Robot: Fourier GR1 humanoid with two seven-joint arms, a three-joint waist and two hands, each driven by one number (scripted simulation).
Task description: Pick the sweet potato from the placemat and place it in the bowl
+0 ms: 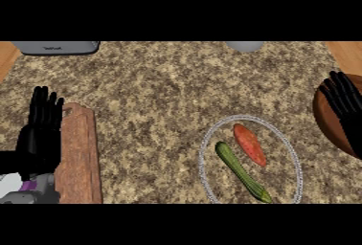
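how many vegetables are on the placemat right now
2. The orange sweet potato lies near the middle of the oval placemat; the green cucumber lies just left of it, running down toward the mat's lower edge. Nothing seems hidden.

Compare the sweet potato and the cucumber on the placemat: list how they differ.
The sweet potato is orange-red; the cucumber is green. The sweet potato is shorter and plumper; the cucumber is longer and slimmer. The sweet potato lies to the right and farther from the robot than the cucumber. Both lie slanted the same way on the oval placemat, untouched by either hand.
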